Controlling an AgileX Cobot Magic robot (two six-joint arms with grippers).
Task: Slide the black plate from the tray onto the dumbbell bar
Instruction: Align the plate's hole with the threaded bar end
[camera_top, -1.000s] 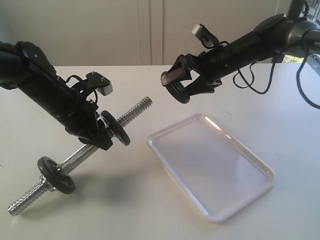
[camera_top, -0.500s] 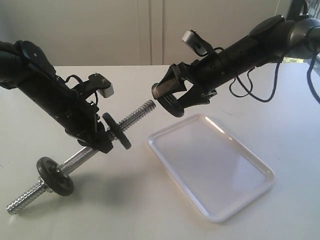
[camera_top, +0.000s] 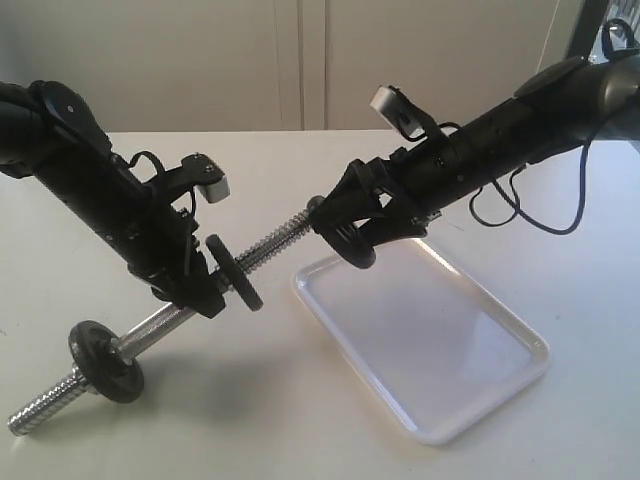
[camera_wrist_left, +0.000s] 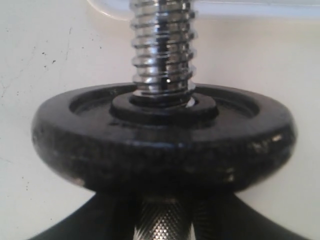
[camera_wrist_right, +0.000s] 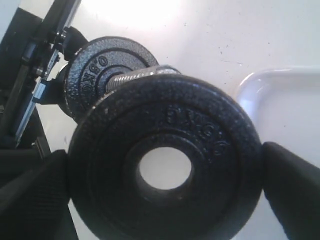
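Note:
My left gripper (camera_top: 196, 282) is shut on the knurled middle of the dumbbell bar (camera_top: 270, 238) and holds it tilted, its upper threaded end toward the right. Two grey-black discs sit on the bar: one (camera_top: 233, 272) right against the gripper, one (camera_top: 106, 361) near the low end. My right gripper (camera_top: 352, 228) is shut on the black plate (camera_top: 356, 245), held by its rim at the bar's upper tip. In the right wrist view the plate (camera_wrist_right: 210, 190) fills the frame. The bar tip (camera_wrist_right: 142, 77) shows behind its upper rim, off the centre hole. The white tray (camera_top: 425, 335) lies below, with nothing in it.
The bar's lower threaded end (camera_top: 40, 408) rests close to the white table near its front left. In the left wrist view the near disc (camera_wrist_left: 165, 145) sits right above the fingers, with the threaded rod (camera_wrist_left: 162, 50) rising beyond it. Cables trail behind the right arm (camera_top: 540, 205).
My right gripper has carried the black plate at an even height until it meets the bar's upper threaded tip. The bar has shifted slightly lower and to the left in my left gripper.

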